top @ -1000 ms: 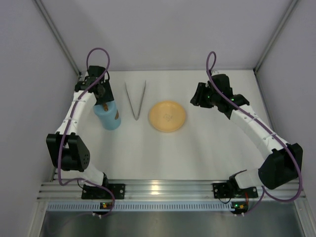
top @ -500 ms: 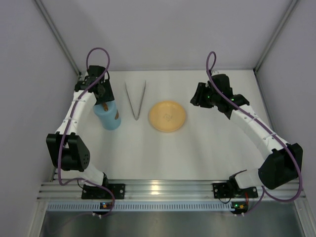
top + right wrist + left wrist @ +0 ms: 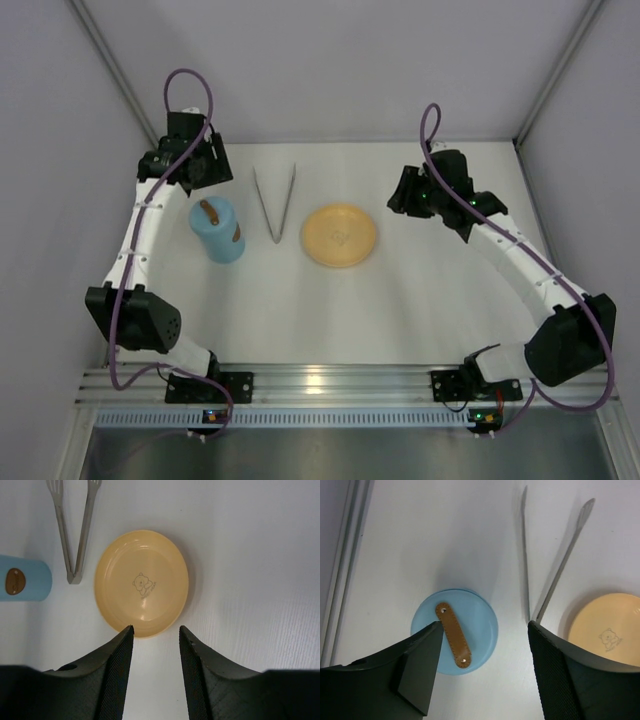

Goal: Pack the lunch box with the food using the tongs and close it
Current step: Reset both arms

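Your left gripper (image 3: 485, 630) hangs over the lunch box (image 3: 220, 232), jaws wide apart, gripping nothing. The blue lid (image 3: 480, 640) sits on the tub with its brown knob (image 3: 453, 635) up. It looks seated, though from straight above that's hard to confirm. The tongs (image 3: 564, 562) lie flat on the table (image 3: 400, 300) between the lunch box and the orange plate (image 3: 141, 555). Your right gripper (image 3: 156, 628) hovers above the plate's near edge, fingers partly spread, empty.

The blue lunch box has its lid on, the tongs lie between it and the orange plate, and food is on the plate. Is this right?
Only the food is wrong: the right wrist view shows the orange plate bare. The lunch box has its lid on, and the tongs lie between the two.
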